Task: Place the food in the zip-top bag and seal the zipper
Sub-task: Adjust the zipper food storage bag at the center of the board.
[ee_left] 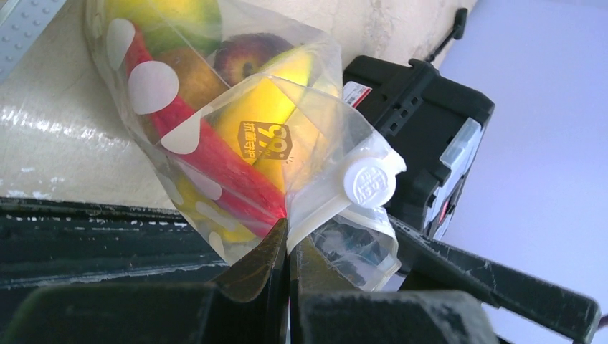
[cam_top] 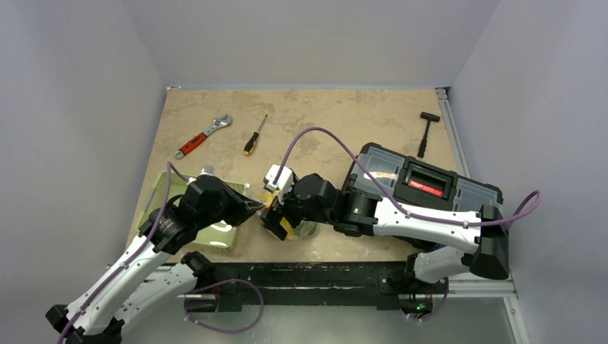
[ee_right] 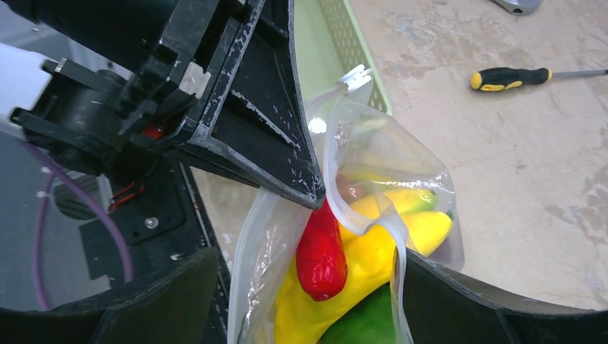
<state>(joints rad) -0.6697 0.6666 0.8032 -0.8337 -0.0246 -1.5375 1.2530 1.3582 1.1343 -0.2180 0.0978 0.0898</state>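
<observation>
The zip-top bag, clear with whitish dots, holds the food: a yellow fruit, the long red chilli, a maroon fruit and green pieces. My left gripper is shut on the bag's mouth edge, on the zipper, beside a white round plastic piece. In the right wrist view the bag gapes open, showing the chilli, yellow fruit and a green piece. My right gripper is open, its fingers straddling the mouth. In the top view both grippers, left and right, meet at the bag.
The pale green mesh basket sits under my left arm near the front edge. A black toolbox stands at the right. A red-handled wrench, a screwdriver and a black T-shaped tool lie further back.
</observation>
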